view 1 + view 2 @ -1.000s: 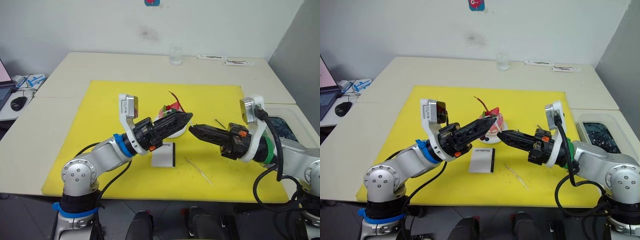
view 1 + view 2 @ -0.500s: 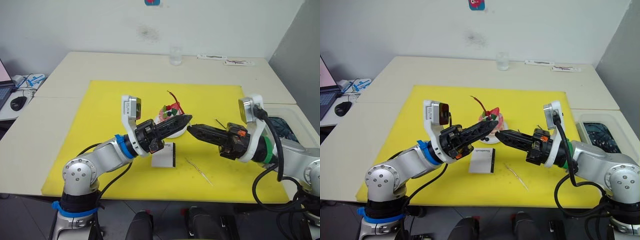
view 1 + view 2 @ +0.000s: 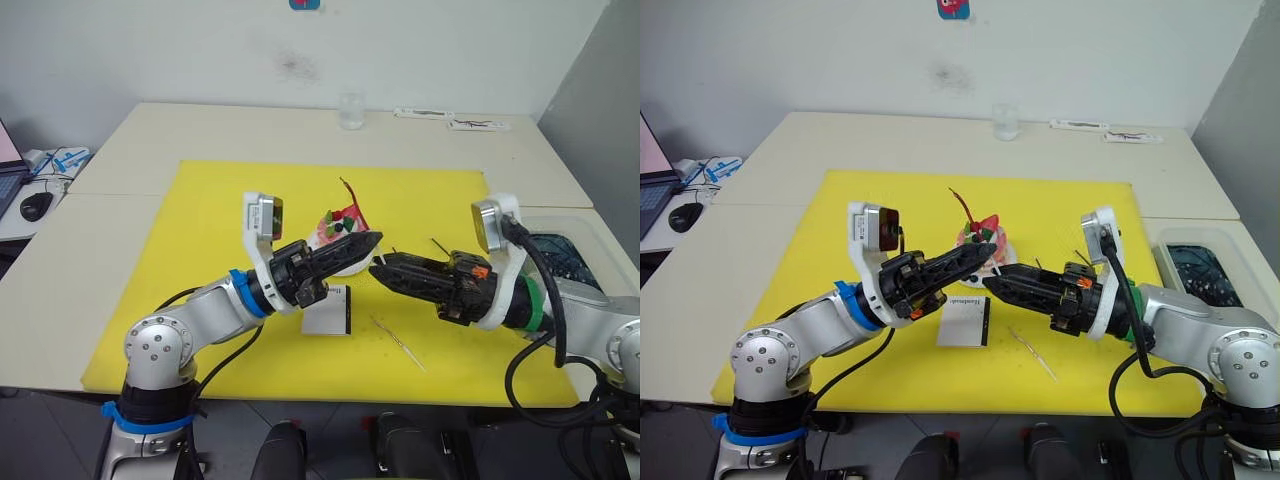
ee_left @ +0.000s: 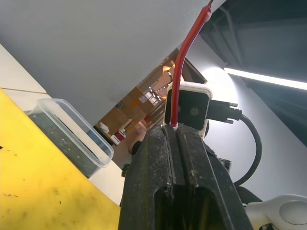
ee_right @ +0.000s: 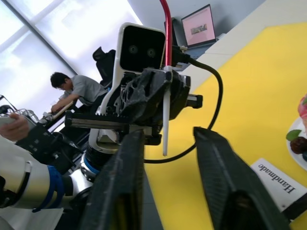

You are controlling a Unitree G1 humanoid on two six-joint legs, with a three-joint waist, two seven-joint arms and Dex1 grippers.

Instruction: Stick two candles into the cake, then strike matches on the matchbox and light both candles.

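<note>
Both arms meet over the middle of the yellow mat [image 3: 200, 250] that covers the pale tabletop [image 3: 110, 180], just in front of the small round pink cake with red strawberry and green leaf on its white plate [image 3: 342, 228].

The left claw [image 4: 176, 132] is clamped on a thin red wire-like candle with a pale whitish end [image 4: 184, 52]. In the left wrist view the stick rises from between the closed black fingers and curves upward. The right wrist view shows its whitish lower end hanging below that claw.

The right claw [image 5: 165, 143] is apart, one black finger on either side of that whitish end without visibly touching it. Judgement: the arms are arranged for a hand-over or a re-grip, so that the candle can be taken nearer its base and pushed into the cake upright.

The red candle-like stick [image 3: 350, 195] is in the left claw, not in the cake, leaning toward the far edge of the tabletop.

The flat white rectangular matchbox with a black strip and "Handmade" lettering [image 3: 328, 312] lies on the mat near the front edge, just in front of the cake. A thin pale stick [image 3: 398, 343] lies beside it toward the right edge. A short dark stick, probably a match [image 3: 439, 245], lies on the mat beyond the right arm.

Judgement: lighting has not begun. The candle is slender and flexible, and may bend or slip during transfer.
</note>
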